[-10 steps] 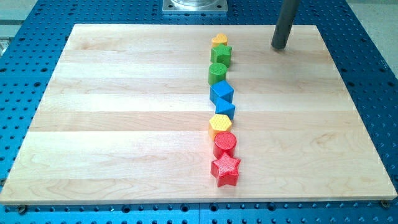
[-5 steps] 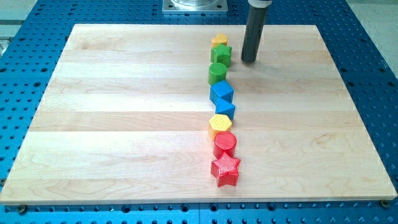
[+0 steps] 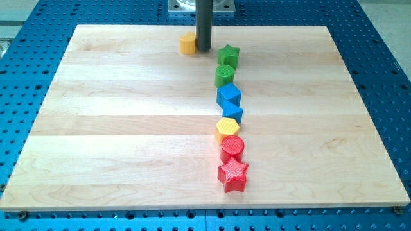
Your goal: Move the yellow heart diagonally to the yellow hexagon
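The yellow heart (image 3: 187,43) lies near the view's top, left of the block column. My tip (image 3: 203,49) stands right against its right side, between it and the green star (image 3: 228,56). The yellow hexagon (image 3: 227,128) sits lower in the column, well below and to the right of the heart.
The column runs down the board's middle: green star, green cylinder (image 3: 225,76), blue cube (image 3: 228,96), blue triangle (image 3: 233,113), yellow hexagon, red cylinder (image 3: 232,148), red star (image 3: 233,174). The wooden board (image 3: 115,128) lies on a blue perforated table. A metal mount (image 3: 186,5) is at the top edge.
My tip swept left from the view's top right across the column's top. It pushed the yellow heart off the top of the column to the left.
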Available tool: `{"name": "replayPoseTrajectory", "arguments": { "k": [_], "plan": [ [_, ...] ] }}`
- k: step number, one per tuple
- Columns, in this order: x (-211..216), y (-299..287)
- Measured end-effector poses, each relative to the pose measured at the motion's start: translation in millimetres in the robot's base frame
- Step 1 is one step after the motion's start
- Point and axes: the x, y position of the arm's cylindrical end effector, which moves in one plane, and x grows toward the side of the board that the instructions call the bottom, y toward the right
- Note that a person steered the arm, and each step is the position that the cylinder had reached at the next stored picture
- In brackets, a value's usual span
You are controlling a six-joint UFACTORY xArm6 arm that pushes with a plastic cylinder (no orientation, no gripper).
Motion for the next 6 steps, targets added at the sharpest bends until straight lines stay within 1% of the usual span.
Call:
{"name": "replayPoseTrajectory", "arguments": {
  "k": [1,2,3,4,5,6],
  "plan": [
    [-24.3,-0.9],
    [-15.4,-38.8],
    [15.1,-107.3],
    [68.2,-128.9],
    [82.6,-128.1],
    [132.4,-134.8]
  ]
}}
